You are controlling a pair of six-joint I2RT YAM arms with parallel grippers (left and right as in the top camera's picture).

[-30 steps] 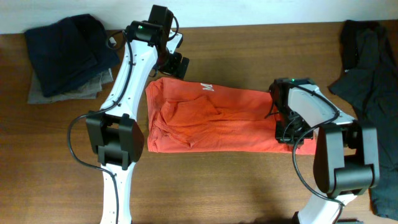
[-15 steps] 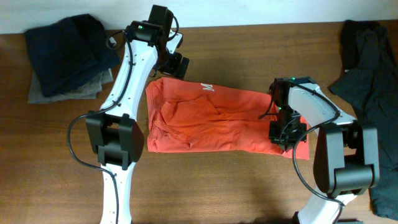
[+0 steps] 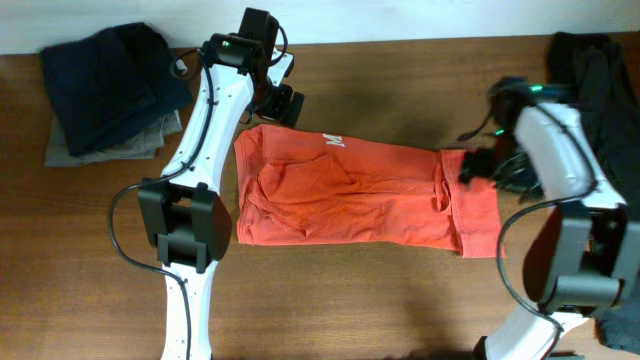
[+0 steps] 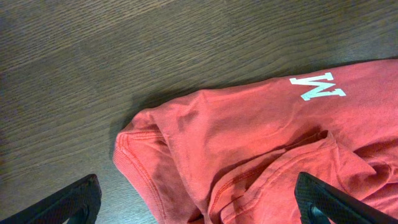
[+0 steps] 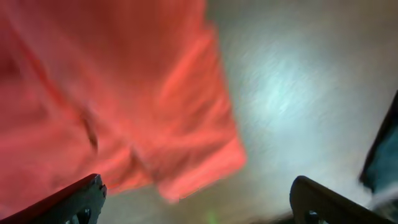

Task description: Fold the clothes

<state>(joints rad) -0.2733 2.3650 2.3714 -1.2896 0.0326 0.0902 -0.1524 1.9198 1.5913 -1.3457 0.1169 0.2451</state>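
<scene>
The T-shirt (image 3: pixel 350 195) lies mid-desk (image 3: pixel 380 300) as a long red-orange band, rumpled toward its left end, with a white letter showing near the far edge. The left pincer (image 3: pixel 283 103) hangs wide open just past the shirt's far left corner, its arm stretched forward. The right pincer (image 3: pixel 478 165), also wide and holding nothing, is over the shirt's right end, its wrist view blurred

Blurry shirt (image 5: pixel 106 93) edge on table (image 5: pixel 298 87).
Gripper (image 5: pixel 202 208) fingertips wide apart at bottom corners; dark thing (image 5: pixel 380 152) at right edge.
</scene>
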